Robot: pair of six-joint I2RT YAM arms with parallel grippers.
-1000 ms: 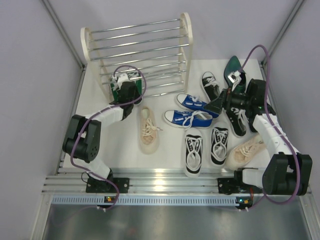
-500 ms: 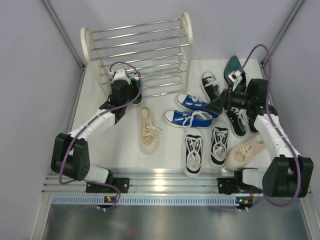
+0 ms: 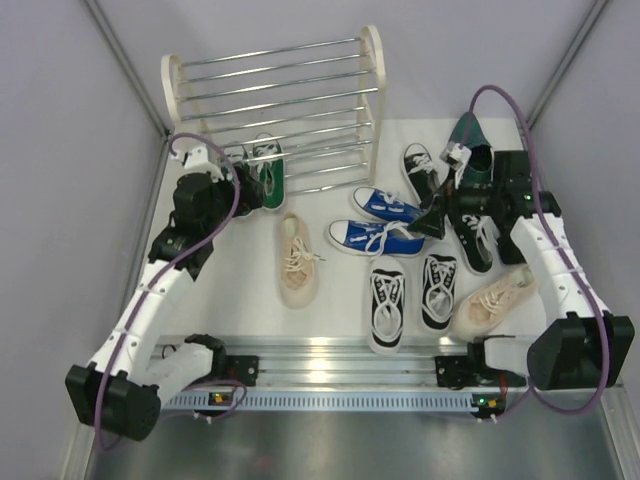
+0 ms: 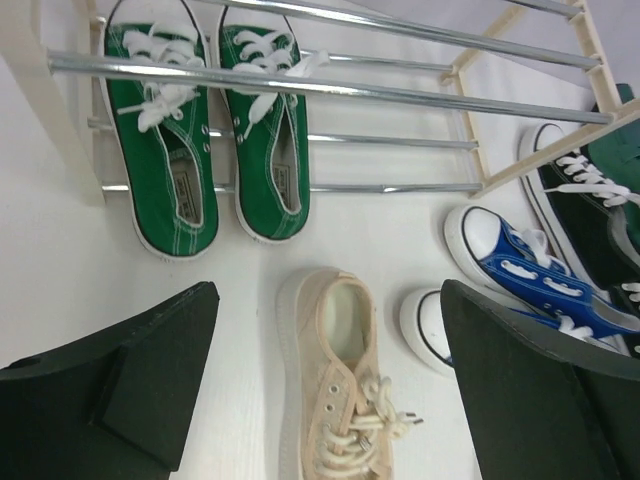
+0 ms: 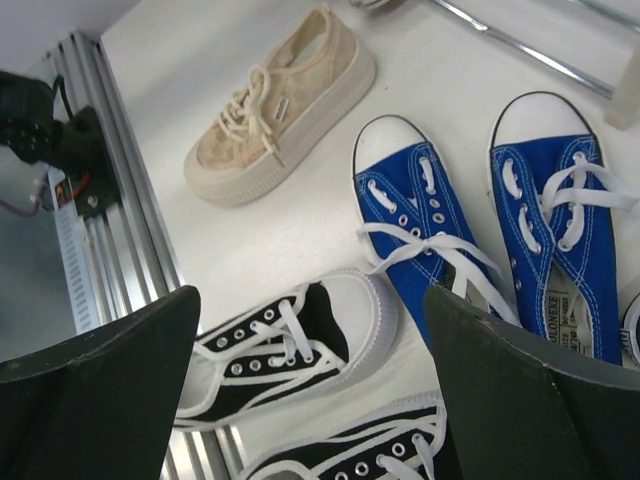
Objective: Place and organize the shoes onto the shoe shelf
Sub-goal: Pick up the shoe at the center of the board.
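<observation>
The green shoes (image 4: 168, 170) are set on the shelf (image 4: 330, 90), upper left. The left gripper (image 4: 325, 390) and right gripper (image 5: 310, 340) are spread apart, empty. The beige shoe (image 4: 330, 330) should be picked next.

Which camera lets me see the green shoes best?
The left wrist camera. It shows both green shoes up close, side by side. The top camera shows them small behind shelf rods; the right wrist camera misses them.
</observation>
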